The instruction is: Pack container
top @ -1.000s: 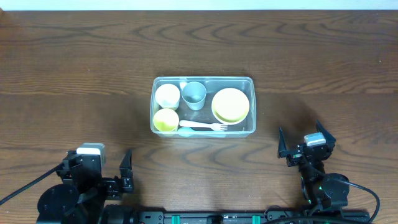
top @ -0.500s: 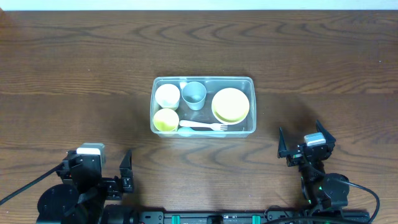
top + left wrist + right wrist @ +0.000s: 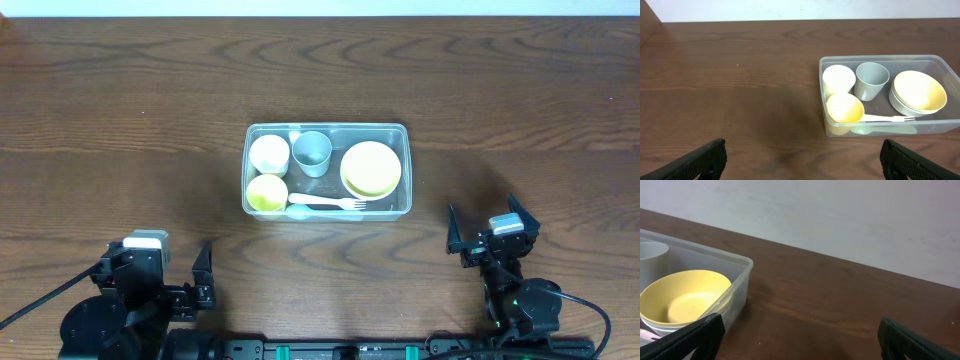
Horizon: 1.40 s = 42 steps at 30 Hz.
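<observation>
The clear container point(image 3: 327, 127) stands at the table's middle. Inside it are a white bowl point(image 3: 269, 153), a grey cup point(image 3: 312, 153), a small yellow bowl point(image 3: 267, 192), a larger yellow bowl point(image 3: 371, 168) and a white fork point(image 3: 325, 205). My left gripper point(image 3: 155, 272) rests open near the front left edge, well short of the container point(image 3: 880, 58). My right gripper point(image 3: 488, 224) is open at the front right, with nothing between its fingers. In the right wrist view the container's corner point(image 3: 740, 280) and the larger yellow bowl point(image 3: 687, 297) lie to the left of the gripper point(image 3: 802, 340).
Dark wooden table point(image 3: 120, 120) all around the container. A pale wall point(image 3: 840, 215) runs behind the table's far edge. The arm bases sit along the front edge.
</observation>
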Each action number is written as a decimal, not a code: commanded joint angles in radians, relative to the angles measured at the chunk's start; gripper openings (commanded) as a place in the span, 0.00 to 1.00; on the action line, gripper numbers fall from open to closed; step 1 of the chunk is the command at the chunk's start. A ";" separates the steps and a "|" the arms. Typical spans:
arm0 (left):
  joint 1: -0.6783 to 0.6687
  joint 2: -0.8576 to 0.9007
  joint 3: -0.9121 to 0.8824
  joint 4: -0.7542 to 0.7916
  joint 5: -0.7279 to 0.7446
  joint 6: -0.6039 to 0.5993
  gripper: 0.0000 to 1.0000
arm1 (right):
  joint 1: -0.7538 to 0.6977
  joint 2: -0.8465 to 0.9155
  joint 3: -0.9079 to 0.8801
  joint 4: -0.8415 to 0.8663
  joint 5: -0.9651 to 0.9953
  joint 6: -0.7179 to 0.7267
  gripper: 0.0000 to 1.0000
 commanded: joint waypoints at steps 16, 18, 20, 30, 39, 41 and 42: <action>0.037 -0.177 -0.153 -0.027 -0.016 0.000 0.98 | 0.007 -0.007 -0.002 -0.004 0.002 -0.018 0.99; 0.051 -0.241 -0.236 0.020 -0.015 -0.001 0.98 | 0.008 -0.007 -0.002 -0.004 0.002 -0.018 0.99; 0.061 -0.298 -0.321 0.071 -0.015 -0.001 0.98 | 0.007 -0.007 -0.002 -0.004 0.002 -0.018 0.99; 0.069 -0.341 -0.712 0.619 -0.007 -0.002 0.98 | 0.008 -0.007 -0.002 -0.005 0.002 -0.018 0.99; 0.069 -0.341 -0.927 1.049 -0.008 -0.001 0.98 | 0.007 -0.007 -0.002 -0.004 0.002 -0.018 0.99; 0.068 -0.341 -0.952 1.065 -0.008 -0.002 0.98 | 0.007 -0.007 -0.002 -0.005 0.002 -0.018 0.99; 0.068 -0.342 -0.951 1.044 -0.007 -0.002 0.98 | 0.007 -0.007 -0.002 -0.005 0.002 -0.018 0.99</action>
